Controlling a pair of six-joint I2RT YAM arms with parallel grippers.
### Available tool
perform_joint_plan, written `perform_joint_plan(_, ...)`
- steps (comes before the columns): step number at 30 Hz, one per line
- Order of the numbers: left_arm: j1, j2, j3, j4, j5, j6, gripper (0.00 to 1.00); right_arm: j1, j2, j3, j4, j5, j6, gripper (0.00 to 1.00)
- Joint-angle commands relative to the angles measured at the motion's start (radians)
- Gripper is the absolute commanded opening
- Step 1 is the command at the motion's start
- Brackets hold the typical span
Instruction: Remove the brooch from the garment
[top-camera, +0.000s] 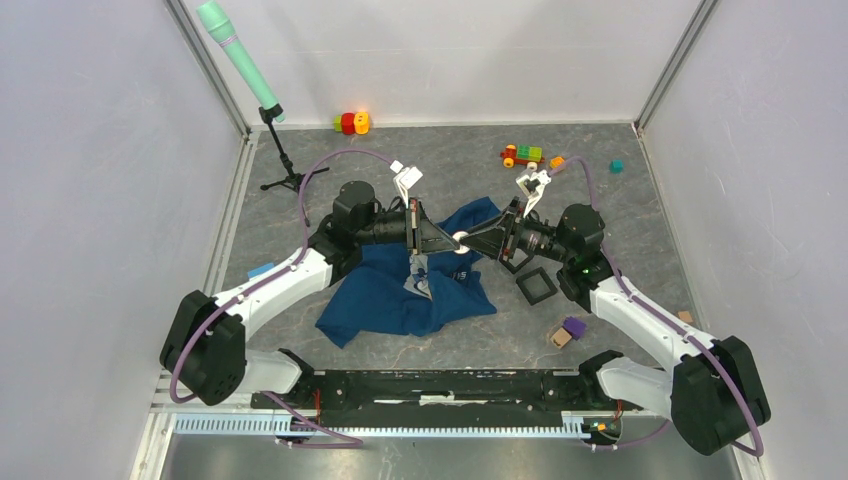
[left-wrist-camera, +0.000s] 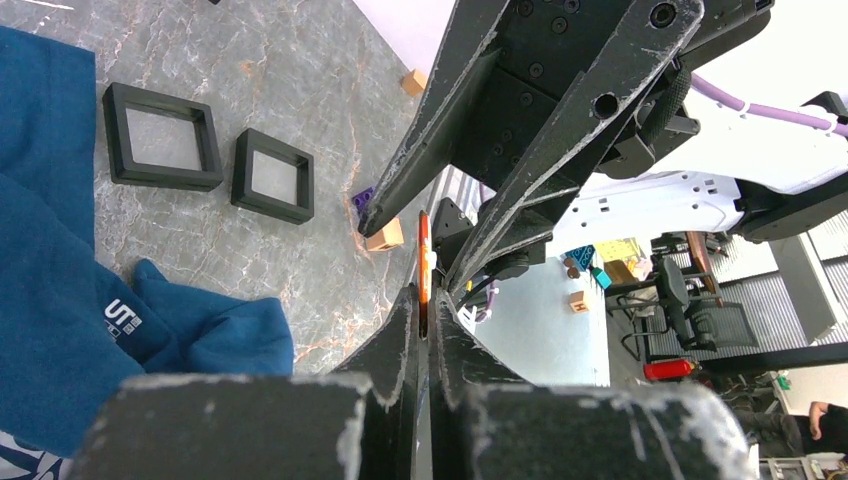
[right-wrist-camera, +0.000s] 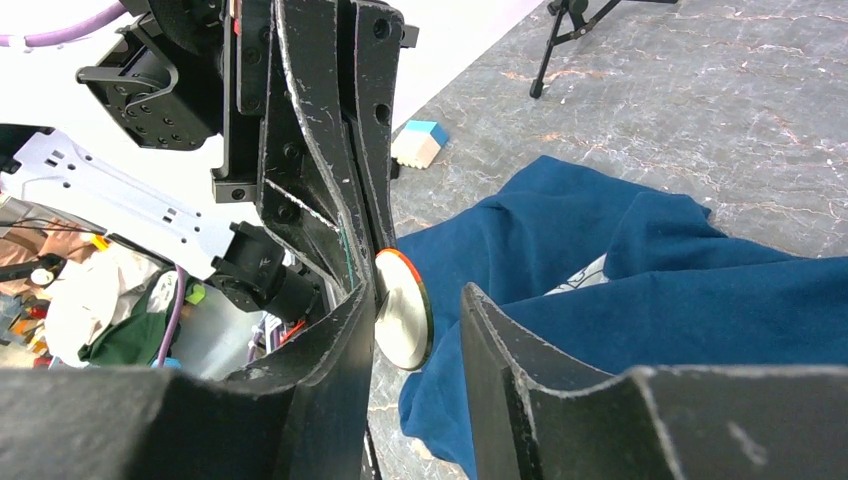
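The garment (top-camera: 390, 295) is a dark blue T-shirt, crumpled on the table between the arms; it also shows in the left wrist view (left-wrist-camera: 50, 300) and the right wrist view (right-wrist-camera: 640, 270). The brooch (top-camera: 461, 238) is a small round disc with an orange rim, held in the air just above the shirt. My left gripper (top-camera: 445, 238) (left-wrist-camera: 424, 300) is shut on the brooch's edge (left-wrist-camera: 424, 262). My right gripper (top-camera: 474, 240) (right-wrist-camera: 417, 295) is open, its jaws either side of the brooch (right-wrist-camera: 403, 312), pale face showing. The brooch does not touch the cloth.
Two black square frames (top-camera: 536, 286) (left-wrist-camera: 160, 137) lie right of the shirt. A purple block (top-camera: 574, 326) and a tan block (top-camera: 560, 338) lie near the right arm. A toy train (top-camera: 522, 155), a red-yellow toy (top-camera: 350, 122) and a microphone stand (top-camera: 285, 180) stand at the back.
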Motion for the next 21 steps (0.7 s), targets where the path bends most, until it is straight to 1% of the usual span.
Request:
perform_joint_plan(1,-0.004,-0.015,0.017,0.062,0.032,-0.039,0.02,-0.004,-0.015,0.006,0.033,-0.015,0.005,0.39)
perform_joint_plan(7,-0.004,-0.023,0.017,0.077,0.040,-0.060,0.02,-0.005,-0.009,0.000,0.034,-0.019,-0.001,0.30)
perform_joint_plan(13,-0.005,-0.023,-0.001,0.192,0.070,-0.152,0.02,-0.004,-0.003,-0.020,0.100,-0.023,0.041,0.26)
perform_joint_plan(15,-0.004,-0.023,-0.001,0.192,0.073,-0.156,0.02,-0.005,-0.001,-0.021,0.115,-0.026,0.056,0.21)
perform_joint_plan(18,-0.004,-0.026,-0.005,0.207,0.076,-0.172,0.02,-0.004,0.000,-0.023,0.123,-0.025,0.057,0.16)
perform_joint_plan(21,-0.005,-0.020,-0.019,0.280,0.075,-0.233,0.02,-0.004,-0.001,-0.031,0.125,-0.017,0.053,0.14)
